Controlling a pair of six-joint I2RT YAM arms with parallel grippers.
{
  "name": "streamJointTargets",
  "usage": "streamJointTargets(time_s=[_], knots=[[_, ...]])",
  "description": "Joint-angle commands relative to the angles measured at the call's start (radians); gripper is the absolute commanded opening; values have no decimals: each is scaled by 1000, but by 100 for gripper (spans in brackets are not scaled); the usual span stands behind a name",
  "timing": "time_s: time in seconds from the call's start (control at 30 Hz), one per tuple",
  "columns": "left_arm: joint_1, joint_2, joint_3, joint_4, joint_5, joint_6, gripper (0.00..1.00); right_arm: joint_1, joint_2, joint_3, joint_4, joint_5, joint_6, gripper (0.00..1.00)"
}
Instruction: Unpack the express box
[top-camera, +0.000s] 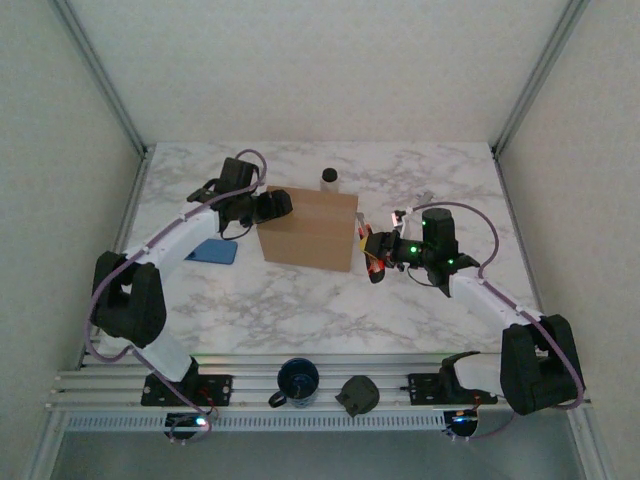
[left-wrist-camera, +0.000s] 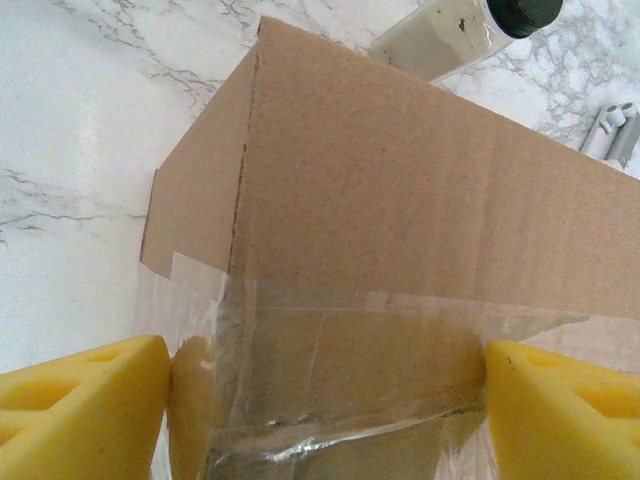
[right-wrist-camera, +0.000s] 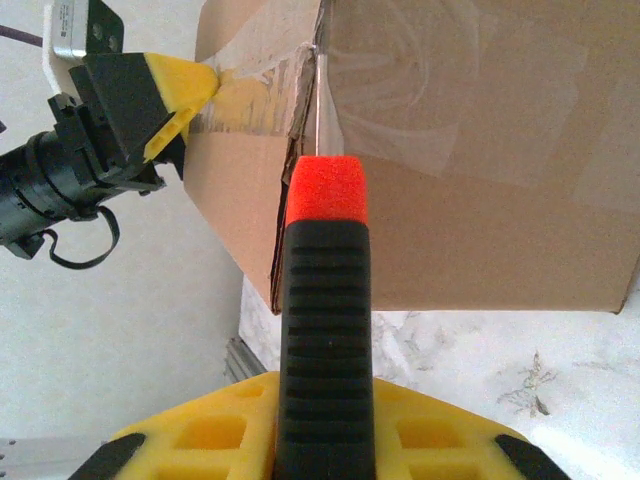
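The express box (top-camera: 308, 232), a brown carton sealed with clear tape, lies mid-table. My left gripper (top-camera: 275, 207) is at its left end. In the left wrist view the jaws (left-wrist-camera: 325, 390) stand wide, one yellow pad against each side of the taped end of the box (left-wrist-camera: 400, 200). My right gripper (top-camera: 378, 255) is at the box's right end, shut on a knife (right-wrist-camera: 325, 300) with a black ribbed handle and an orange-red collar. The thin blade (right-wrist-camera: 317, 100) stands against the taped seam at a corner of the box (right-wrist-camera: 480, 200). A left finger (right-wrist-camera: 180, 85) touches the tape at the box's left end.
A small bottle with a black cap (top-camera: 329, 179) stands just behind the box. A flat blue object (top-camera: 212, 251) lies left of the box under the left arm. A dark blue cup (top-camera: 298, 380) and a dark lump (top-camera: 357, 395) sit on the front rail.
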Motion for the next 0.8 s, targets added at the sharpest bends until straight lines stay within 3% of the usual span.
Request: streamJointTargets(time_s=[0.0,0.77], knots=[[4,36,-56,-105,-10,-24,78,18,-14,-13,30,-33,9,0],[4,29,-81,-86,-15,-34,77,70,-44,-74,26,-71,49,0]])
